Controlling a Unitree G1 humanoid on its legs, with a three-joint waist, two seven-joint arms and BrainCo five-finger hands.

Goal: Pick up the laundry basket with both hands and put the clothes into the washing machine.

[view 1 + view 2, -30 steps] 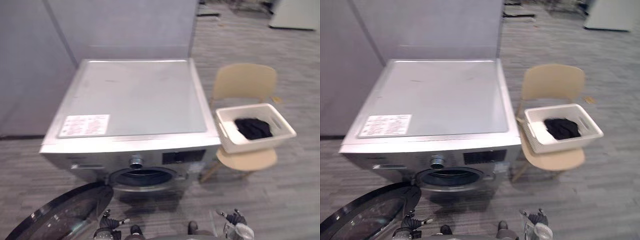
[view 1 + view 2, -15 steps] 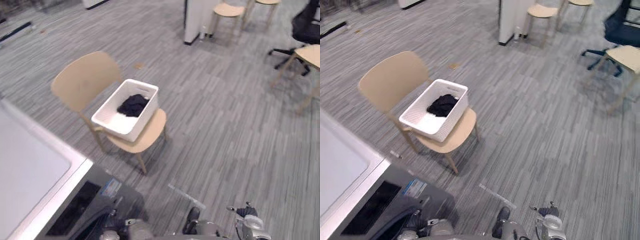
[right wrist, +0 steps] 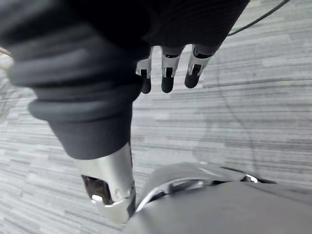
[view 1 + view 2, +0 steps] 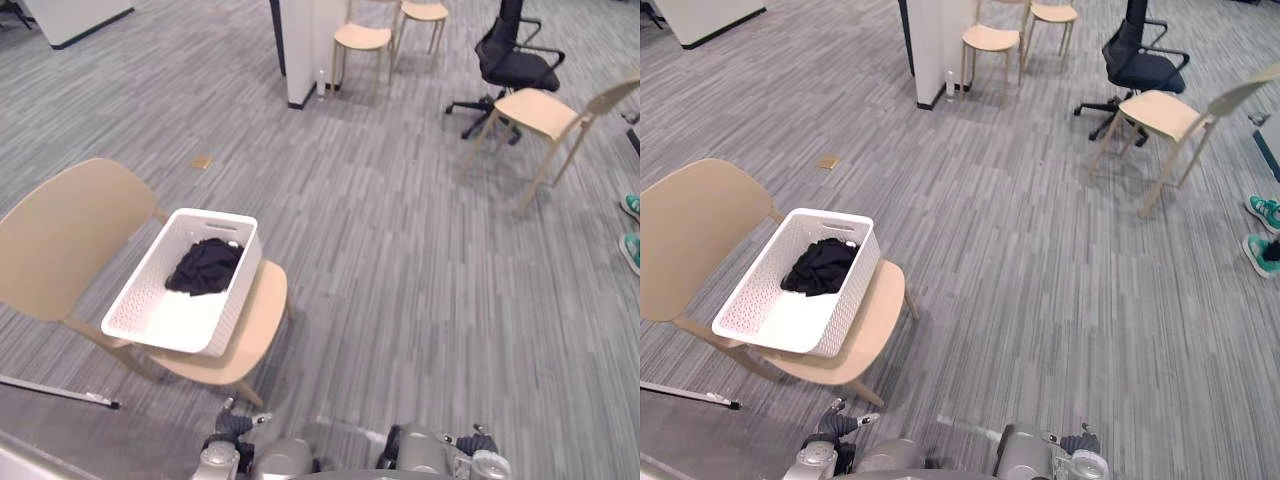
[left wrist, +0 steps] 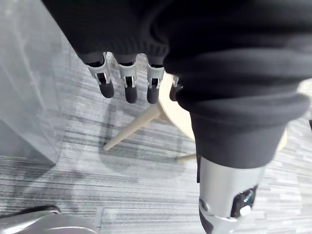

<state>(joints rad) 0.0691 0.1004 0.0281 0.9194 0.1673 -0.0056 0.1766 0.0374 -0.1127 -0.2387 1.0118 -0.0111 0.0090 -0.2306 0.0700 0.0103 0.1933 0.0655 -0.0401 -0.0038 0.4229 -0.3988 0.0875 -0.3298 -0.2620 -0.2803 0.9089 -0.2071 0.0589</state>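
At far left a beige chair stands on the grey striped floor. The white laundry basket rests on its seat, with the black clothes bunched at its far end. The left hand hangs low, near the chair's legs, fingers straight and loose, holding nothing. The right hand hangs over bare floor, equally slack and empty. Farther right stand a black office chair and a wooden chair. A person's teal shoes show at the edge.
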